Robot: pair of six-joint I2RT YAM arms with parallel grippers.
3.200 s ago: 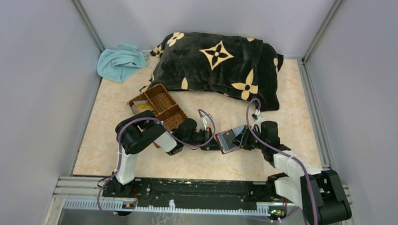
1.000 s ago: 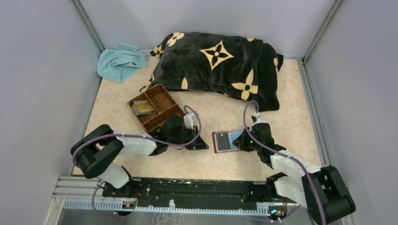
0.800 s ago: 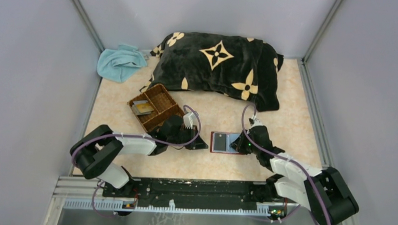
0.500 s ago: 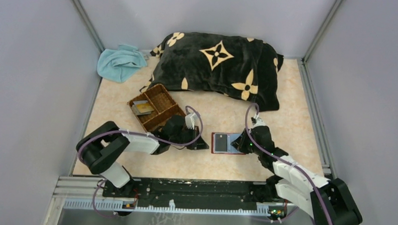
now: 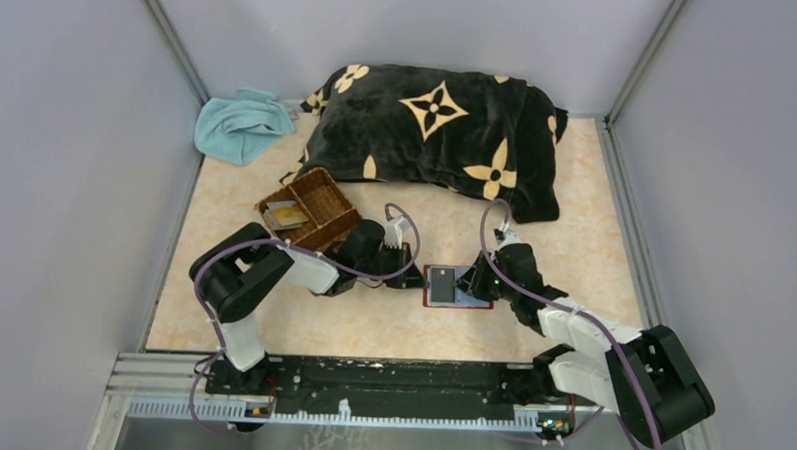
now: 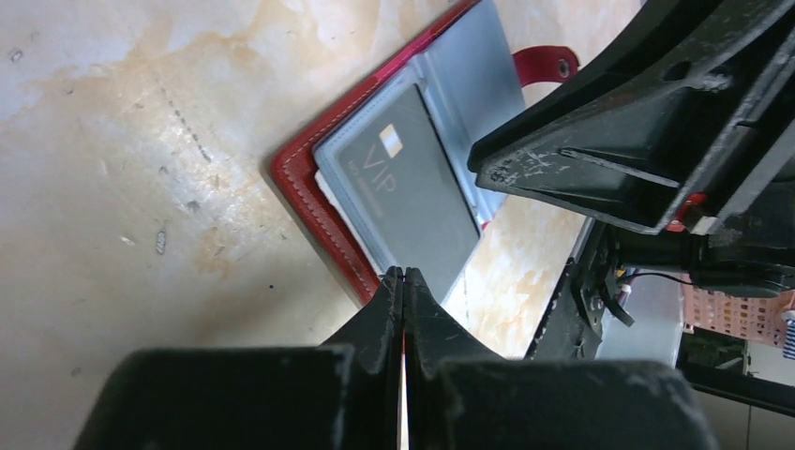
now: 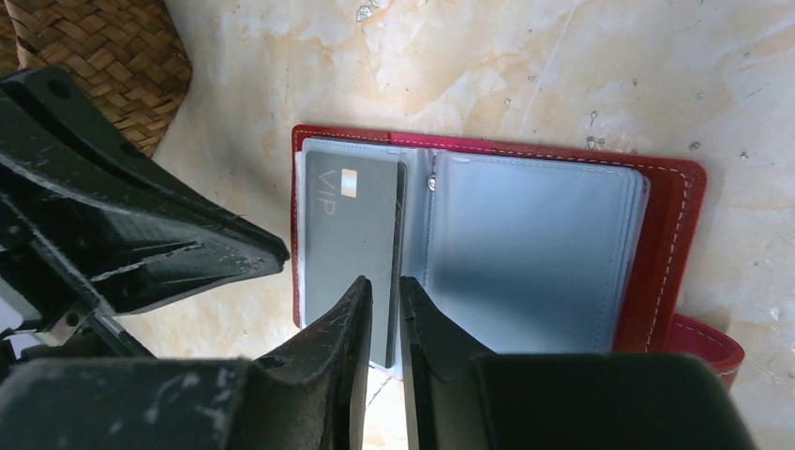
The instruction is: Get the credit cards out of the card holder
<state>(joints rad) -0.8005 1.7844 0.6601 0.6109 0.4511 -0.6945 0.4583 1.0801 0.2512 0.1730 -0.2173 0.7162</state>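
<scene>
Now the red card holder [image 7: 534, 244] lies open, flat on the table [image 5: 574, 241], w/ a dark VIP card [image 7: 352, 234] in the sleeve nearest the L gripper [image 6: 403, 281]. Its fingers are pressed together, tip at the holder's edge, prob. to steady the holder. The R gripper [image 7: 384, 291] is nearly closed over the card's corner, likely trying to grip the card; can't tell if it's pinching. A wicker basket [image 5: 325, 197] sits just beside.

One each: card holder [image 7: 539, 253], dark card [image 7: 349, 244], basket [image 5: 327, 201], pillow [image 5: 438, 126], cloth [image 5: 240, 125].
</scene>
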